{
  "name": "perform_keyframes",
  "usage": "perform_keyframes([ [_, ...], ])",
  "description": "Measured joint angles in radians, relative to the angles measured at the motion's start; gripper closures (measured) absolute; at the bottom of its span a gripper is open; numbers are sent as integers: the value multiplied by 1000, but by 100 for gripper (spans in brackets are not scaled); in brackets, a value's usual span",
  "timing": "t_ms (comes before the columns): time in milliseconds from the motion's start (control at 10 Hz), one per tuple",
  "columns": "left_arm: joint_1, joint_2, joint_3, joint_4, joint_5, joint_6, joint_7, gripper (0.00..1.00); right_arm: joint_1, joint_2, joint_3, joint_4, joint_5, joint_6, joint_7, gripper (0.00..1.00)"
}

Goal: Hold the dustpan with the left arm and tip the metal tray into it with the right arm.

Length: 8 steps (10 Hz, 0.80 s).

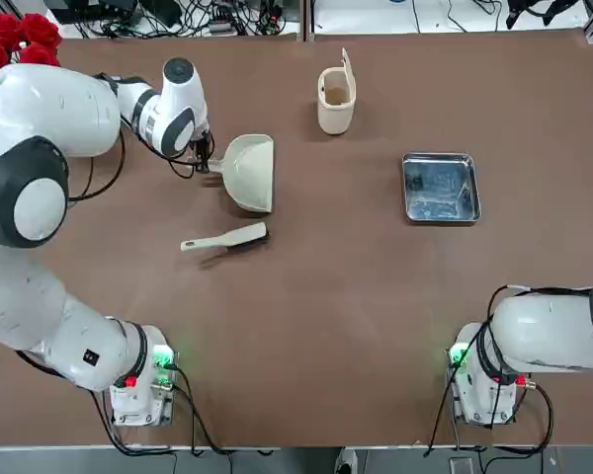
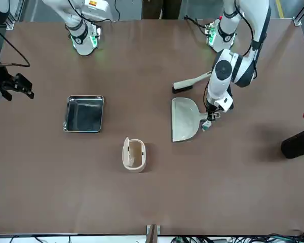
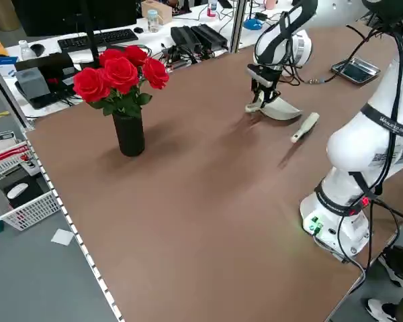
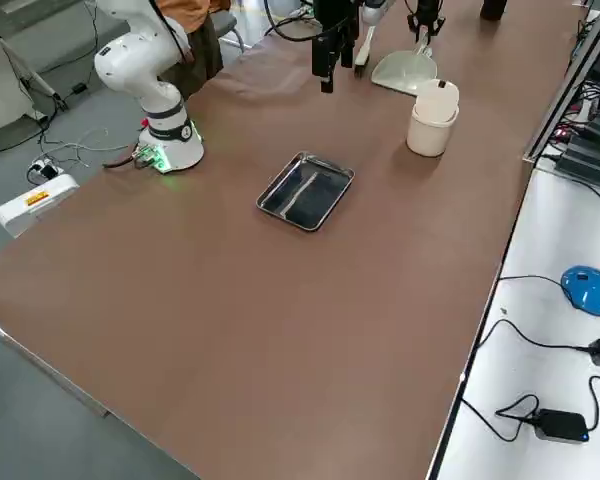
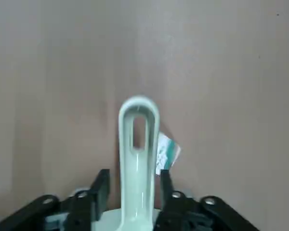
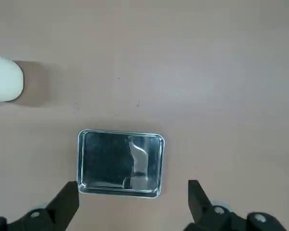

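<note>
left gripper [image 5: 133,185] jaws narrow, flanking cream-white plastic dustpan [image 1: 251,171] handle, contact unclear | right gripper [image 6: 134,204] jaws wide above shiny square metal tray [image 6: 120,163] | dustpan's small green-white tag [image 5: 166,153]: writing unreadable

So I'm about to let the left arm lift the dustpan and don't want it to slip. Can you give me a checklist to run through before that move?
1. Left gripper at the dustpan handle: ok, jaws straddle it.
2. Jaws clamped on the handle: not ok, a gap shows on each side in the left wrist view.
3. Dustpan flat on the table: ok.
4. Brush clear of the dustpan: ok, it lies apart, nearer the arm bases.
5. Tray in place for tipping later: ok, flat and untouched.
6. Right gripper ready: ok, jaws open above the tray, holding nothing.
</note>
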Motion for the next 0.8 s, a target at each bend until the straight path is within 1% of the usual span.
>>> perform_keyframes([
  [200,0,0,-1,14,0,0,0,32,0,0,0,0,0,0,0,0],
  [300,-2,-1,-2,40,0,-11,5,20,0,0,0,0,0,0,0,0],
  [400,-5,-2,-3,90,0,-73,10,4,0,0,0,0,0,0,0,0],
  [500,-5,-4,-5,167,0,-189,31,0,0,0,-1,0,0,0,0,0],
  [600,-4,-8,-5,252,0,-318,68,0,0,0,-1,0,0,0,0,0],
  [700,-1,-14,-4,329,0,-413,109,0,0,0,-1,0,0,0,0,0],
  [800,1,-17,-2,389,0,-469,149,0,0,0,0,0,0,1,0,0],
])
